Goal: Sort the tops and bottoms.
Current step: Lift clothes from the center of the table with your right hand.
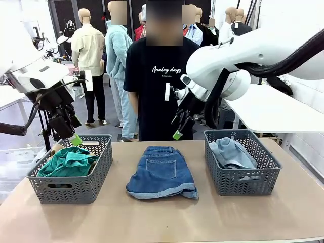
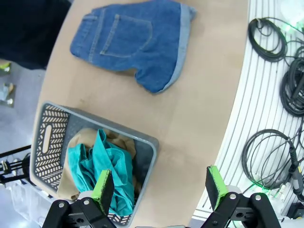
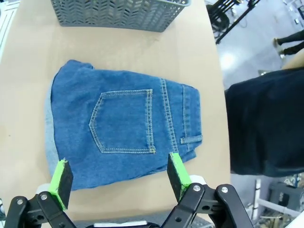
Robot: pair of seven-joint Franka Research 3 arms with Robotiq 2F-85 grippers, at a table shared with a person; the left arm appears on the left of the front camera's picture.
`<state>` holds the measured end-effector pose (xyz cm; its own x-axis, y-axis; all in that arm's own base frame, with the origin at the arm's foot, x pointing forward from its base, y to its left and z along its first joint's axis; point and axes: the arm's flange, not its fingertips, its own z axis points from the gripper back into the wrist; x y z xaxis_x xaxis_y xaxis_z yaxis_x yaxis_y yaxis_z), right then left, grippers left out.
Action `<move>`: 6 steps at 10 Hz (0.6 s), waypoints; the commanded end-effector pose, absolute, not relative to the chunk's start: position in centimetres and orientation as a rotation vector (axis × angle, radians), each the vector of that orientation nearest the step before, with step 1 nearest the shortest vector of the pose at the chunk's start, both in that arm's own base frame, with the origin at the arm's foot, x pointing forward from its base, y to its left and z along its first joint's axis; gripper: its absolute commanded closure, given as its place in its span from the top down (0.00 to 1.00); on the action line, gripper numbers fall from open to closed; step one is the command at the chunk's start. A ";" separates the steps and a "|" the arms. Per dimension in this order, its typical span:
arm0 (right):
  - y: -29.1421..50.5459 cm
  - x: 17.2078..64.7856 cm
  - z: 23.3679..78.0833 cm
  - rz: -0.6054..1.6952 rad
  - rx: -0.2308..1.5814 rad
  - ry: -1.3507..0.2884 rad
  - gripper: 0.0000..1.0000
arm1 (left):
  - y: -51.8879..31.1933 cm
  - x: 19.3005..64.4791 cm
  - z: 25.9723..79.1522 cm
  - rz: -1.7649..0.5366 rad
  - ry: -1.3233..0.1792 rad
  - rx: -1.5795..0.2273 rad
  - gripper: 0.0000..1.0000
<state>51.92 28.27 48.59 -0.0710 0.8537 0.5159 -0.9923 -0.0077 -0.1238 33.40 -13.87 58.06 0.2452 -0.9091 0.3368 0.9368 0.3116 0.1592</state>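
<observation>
The left claw (image 1: 71,135) hangs above the far edge of the left basket (image 1: 71,190) with its jaws wide apart and nothing between them; in the left wrist view only its left green pad stands over the basket's contents. The right claw (image 1: 179,126) is also open and empty, and it hovers above the far end of the dark blue shorts (image 1: 161,173), in front of the person in a black T-shirt (image 1: 157,81). The shorts lie flat on the worktop (image 1: 162,217) between the two baskets, with a back pocket facing up and the cuffs towards the robot. In the left basket, the teal green top (image 1: 68,163) lies over the tan top (image 2: 124,142). The pale grey-blue denim piece (image 1: 233,153) lies in the right basket (image 1: 243,182).
</observation>
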 end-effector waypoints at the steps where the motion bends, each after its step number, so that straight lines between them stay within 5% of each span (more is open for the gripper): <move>1: 29.1 52.0 46.5 1.585 0.355 -0.464 1.00 | -13.5 33.3 58.1 -1.268 -0.394 -0.081 1.00; 6: 36.1 54.9 42.5 1.754 0.420 -0.573 1.00 | -13.5 33.3 58.1 -1.268 -0.394 -0.081 1.00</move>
